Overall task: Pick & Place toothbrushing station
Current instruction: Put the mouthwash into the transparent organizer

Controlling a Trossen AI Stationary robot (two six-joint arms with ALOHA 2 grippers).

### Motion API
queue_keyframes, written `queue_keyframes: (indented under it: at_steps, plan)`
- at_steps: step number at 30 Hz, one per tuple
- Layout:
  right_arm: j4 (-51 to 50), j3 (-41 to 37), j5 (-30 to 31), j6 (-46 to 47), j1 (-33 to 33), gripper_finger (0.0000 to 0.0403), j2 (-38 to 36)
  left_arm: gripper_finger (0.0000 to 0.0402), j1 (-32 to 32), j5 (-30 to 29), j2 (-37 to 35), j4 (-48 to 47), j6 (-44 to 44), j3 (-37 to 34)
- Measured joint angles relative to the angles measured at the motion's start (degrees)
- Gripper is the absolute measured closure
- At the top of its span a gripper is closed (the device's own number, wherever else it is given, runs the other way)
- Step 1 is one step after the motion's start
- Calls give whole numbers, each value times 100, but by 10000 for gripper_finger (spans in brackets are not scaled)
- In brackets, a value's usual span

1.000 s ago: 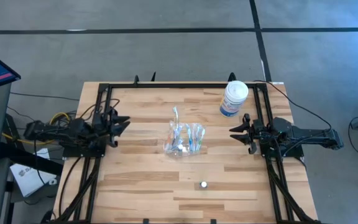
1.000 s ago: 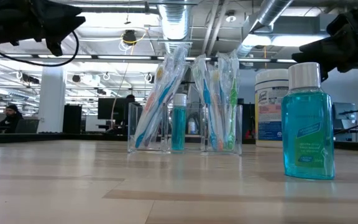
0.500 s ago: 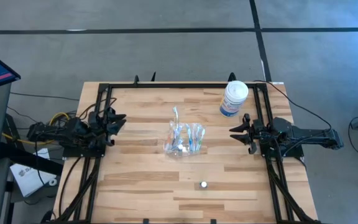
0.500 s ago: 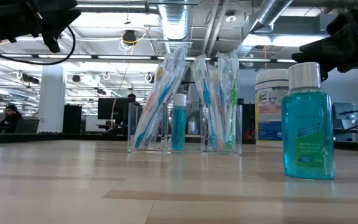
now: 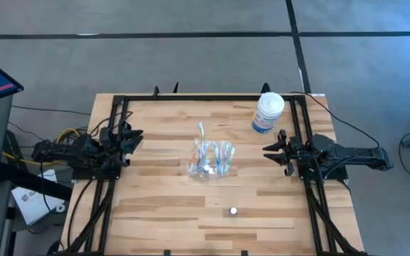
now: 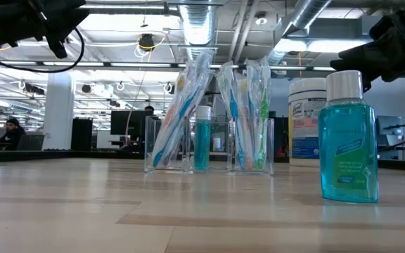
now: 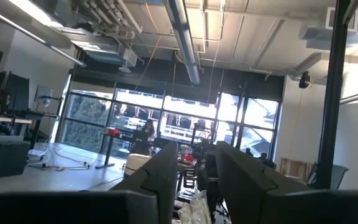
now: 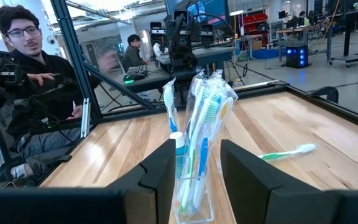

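Both hands part-open, empty: left hand (image 5: 135, 137) and right hand (image 5: 269, 150) flank toothbrushes (image 5: 212, 158) (apparently untouched).

The clear holder (image 5: 211, 168) with toothbrushes (image 6: 181, 105) stands mid-table. The wipes tub (image 5: 267, 113) is at the far right corner. A mouthwash bottle (image 6: 348, 138) stands near the table's front edge.

counter (image 6: 118, 211): light wood, fills the foreground
clear holder (image 6: 209, 144): mid-counter, upright, three clear compartments side by side
toothbrushes (image 6: 181, 105): wrapped, leaning in both outer compartments, heads up
small tube (image 6: 202, 137): blue, white cap, standing between the brush bunches
mouthwash bottle (image 6: 349, 137): teal, white cap, nearest camera
white tub (image 6: 304, 123): behind the bottle
dark arm parts: both upper corners, end effectors probably cut off
background: person seated, far off
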Motion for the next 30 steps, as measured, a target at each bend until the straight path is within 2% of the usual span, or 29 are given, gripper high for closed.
queue_keyframes:
  at_steps: [13,30]
  plan:
    - [0,0,0,0,0,285,0,298,0,0,138,-16,0,0]
    - [-2,0,6,-174,-4,285,22,298,0,0,896,-12,0,0]
